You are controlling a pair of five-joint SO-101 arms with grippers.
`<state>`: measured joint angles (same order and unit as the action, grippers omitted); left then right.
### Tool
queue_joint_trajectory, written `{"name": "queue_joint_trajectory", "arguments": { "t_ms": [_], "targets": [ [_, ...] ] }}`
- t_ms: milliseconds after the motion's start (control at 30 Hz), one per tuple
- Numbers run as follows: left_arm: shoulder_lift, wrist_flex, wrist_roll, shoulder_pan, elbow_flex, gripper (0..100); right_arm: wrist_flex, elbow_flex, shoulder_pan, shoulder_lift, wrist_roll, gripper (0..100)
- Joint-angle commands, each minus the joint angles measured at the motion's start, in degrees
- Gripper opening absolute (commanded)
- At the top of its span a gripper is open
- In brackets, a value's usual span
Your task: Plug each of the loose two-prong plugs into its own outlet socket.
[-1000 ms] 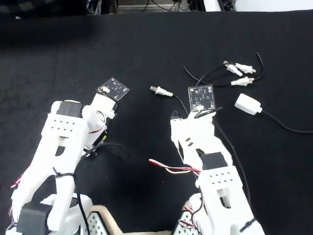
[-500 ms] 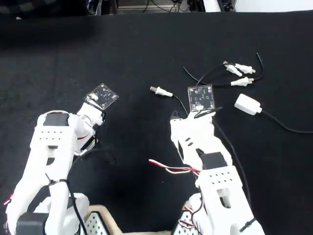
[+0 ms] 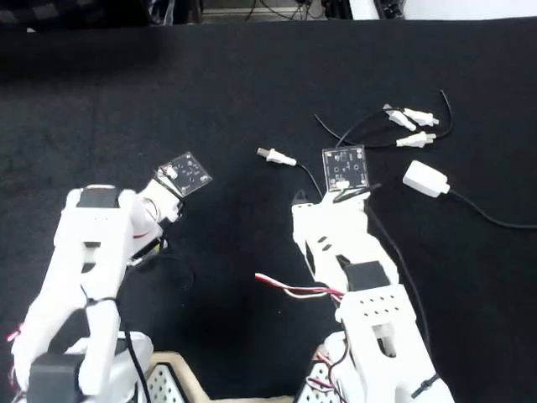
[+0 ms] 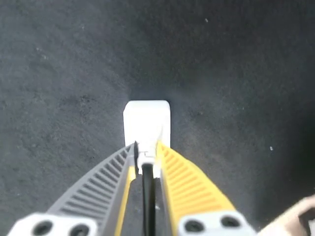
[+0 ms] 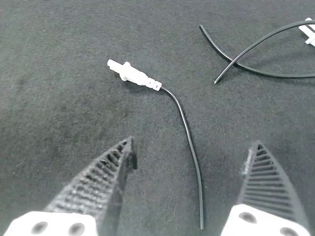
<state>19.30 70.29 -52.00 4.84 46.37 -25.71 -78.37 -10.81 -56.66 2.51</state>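
Left claw (image 4: 146,157) has swung back rightward, clamped on an outlet socket (image 4: 146,120). Right claw (image 5: 192,157) gapes wide, two-prong plug (image 5: 133,74) ahead.

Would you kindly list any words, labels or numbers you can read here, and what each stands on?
None is readable. The loose plug, the white block held in the left gripper and the arms show no print; the small dark boards on the wrists bear only pale dots, too small to read.
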Motion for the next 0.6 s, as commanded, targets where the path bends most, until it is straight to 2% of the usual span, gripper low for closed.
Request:
{"name": "queue_joint_trajectory", "arguments": {
  "t_ms": [0,267,467,567],
  "targets": [
    [-6.77,7.91,-3.52,2.33,-2.24,3,0.88,0.40,-0.88,-0.48,0.44,35.0],
    [-10.64,10.11,-9.05,9.98,-5.58,3,0.88,0.40,-0.88,-0.75,0.44,35.0],
    [-11.34,9.67,-8.26,5.23,-5.58,3,0.88,0.48,-0.88,-0.66,0.44,35.0],
    [-11.34,9.58,-4.04,1.89,-5.85,3,0.88,0.48,-0.88,-0.57,0.44,35.0]
  ]
}}
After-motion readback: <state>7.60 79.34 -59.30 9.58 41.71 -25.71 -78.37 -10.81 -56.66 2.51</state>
